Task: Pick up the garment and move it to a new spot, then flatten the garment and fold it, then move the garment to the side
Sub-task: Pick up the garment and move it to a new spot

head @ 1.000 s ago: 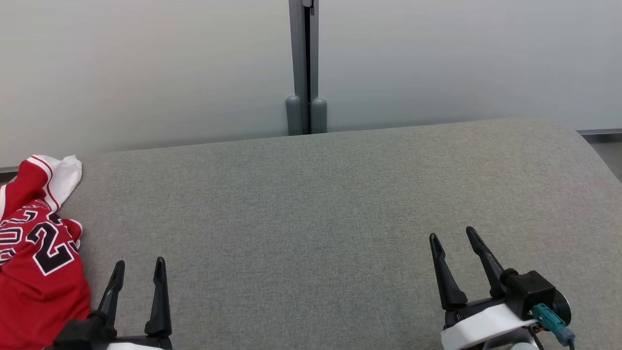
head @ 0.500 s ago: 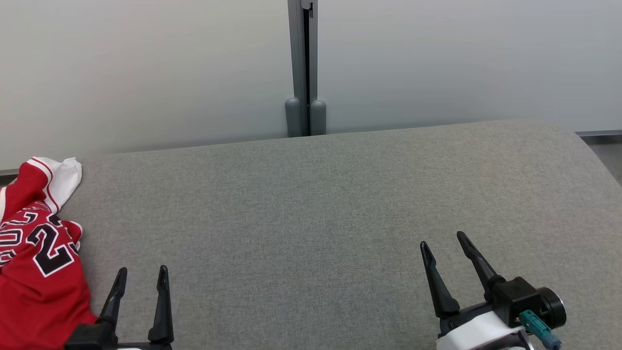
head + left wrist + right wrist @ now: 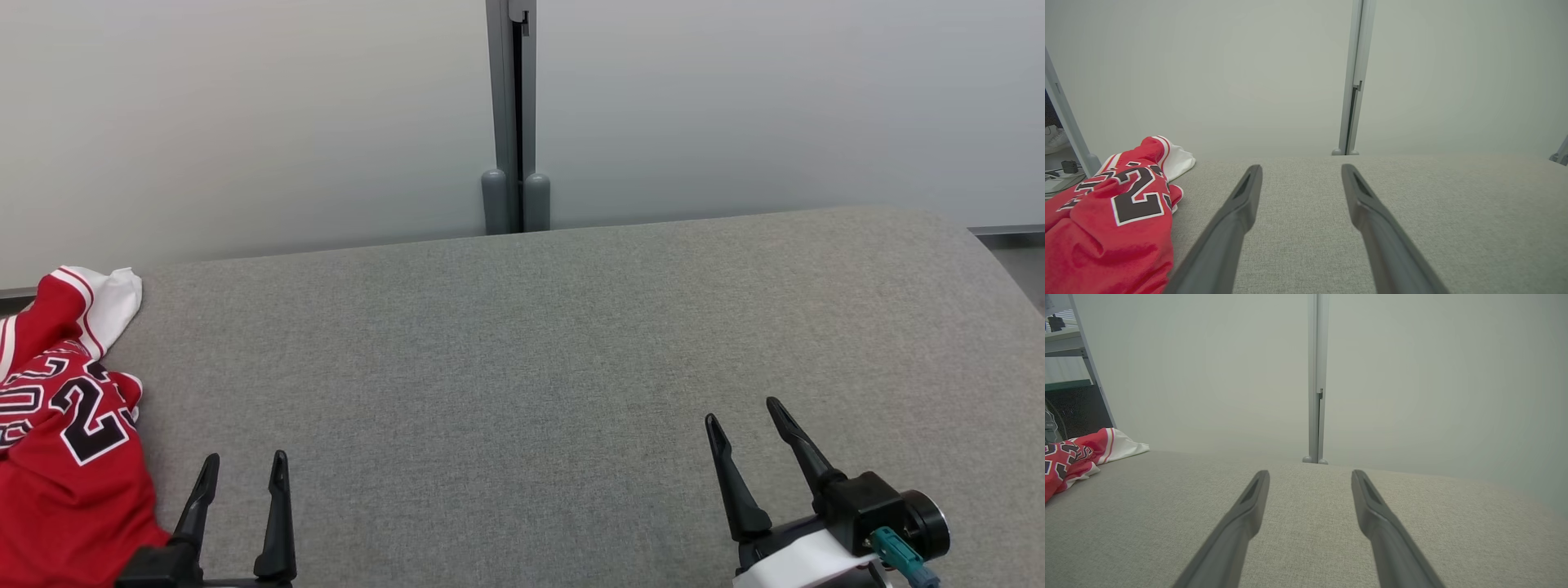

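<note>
Nearest, the left tool (image 3: 246, 456) sits low at the near-left of the tabletop (image 3: 522, 367), fingers spread wide and pointing far, holding nothing. The right tool (image 3: 741, 409) mirrors it at the near right, also fully open and empty, its fingers leaning slightly left. Both look parked in a ready pose, probably so either can reach in without first having to release anything.

Just left of the left tool lies the jersey (image 3: 65, 457), red with black numbers and a white-trimmed edge. It is a crumpled heap at the tabletop's left edge, running out of the head view there. The left fingers stand apart from the cloth. Whether the tool's body brushes the jersey's near hem I cannot tell.

The jersey is neither flat nor folded, so I judge the pickup has not yet begun. The left tool is the one placed to take it, and open jaws suit pinching a raised fold.

Beyond the tools the grey fabric tabletop spreads wide to the right and far side, giving room to lay the jersey out and smooth it.

Farthest, a pale wall (image 3: 245, 122) rises behind the far edge, split by a grey post (image 3: 514, 122).
</note>
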Motion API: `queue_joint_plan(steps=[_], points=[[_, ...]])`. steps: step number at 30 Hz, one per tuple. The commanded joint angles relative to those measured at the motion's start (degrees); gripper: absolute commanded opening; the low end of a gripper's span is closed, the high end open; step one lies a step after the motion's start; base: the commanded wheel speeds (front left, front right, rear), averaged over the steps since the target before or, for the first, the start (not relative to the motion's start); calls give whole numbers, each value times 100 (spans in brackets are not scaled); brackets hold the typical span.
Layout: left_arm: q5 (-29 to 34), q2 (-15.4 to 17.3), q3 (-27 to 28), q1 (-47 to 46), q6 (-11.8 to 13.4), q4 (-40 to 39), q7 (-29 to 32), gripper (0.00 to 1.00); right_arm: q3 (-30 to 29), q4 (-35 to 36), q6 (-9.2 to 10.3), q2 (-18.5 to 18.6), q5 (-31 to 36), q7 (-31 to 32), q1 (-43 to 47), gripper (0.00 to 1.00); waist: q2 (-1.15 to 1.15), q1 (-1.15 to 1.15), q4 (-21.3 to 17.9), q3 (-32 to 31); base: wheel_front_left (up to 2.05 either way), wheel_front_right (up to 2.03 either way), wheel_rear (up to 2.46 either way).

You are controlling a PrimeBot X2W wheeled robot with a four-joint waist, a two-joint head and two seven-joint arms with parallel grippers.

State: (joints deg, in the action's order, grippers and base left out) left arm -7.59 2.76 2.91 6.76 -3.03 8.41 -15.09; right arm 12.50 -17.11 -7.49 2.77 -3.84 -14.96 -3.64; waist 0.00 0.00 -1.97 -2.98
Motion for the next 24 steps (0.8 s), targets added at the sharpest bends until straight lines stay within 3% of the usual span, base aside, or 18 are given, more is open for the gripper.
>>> queue_joint_plan(steps=[1, 11, 24], points=[[5, 24, 4, 20, 12, 12, -12, 100, 9, 2, 0, 20, 5, -36, 26, 100, 0, 0, 11, 4, 0, 0, 0], [6, 24, -72, 6, 151, -32, -12, 100, -29, -10, 0, 18, -6, -35, 164, 100, 0, 0, 372, -5, 0, 0, 0], [161, 21, -34, 204, 316, -114, -11, 100, 68, -2, 1, 17, -171, -34, 367, 100, 0, 0, 1633, -102, 0, 0, 0]])
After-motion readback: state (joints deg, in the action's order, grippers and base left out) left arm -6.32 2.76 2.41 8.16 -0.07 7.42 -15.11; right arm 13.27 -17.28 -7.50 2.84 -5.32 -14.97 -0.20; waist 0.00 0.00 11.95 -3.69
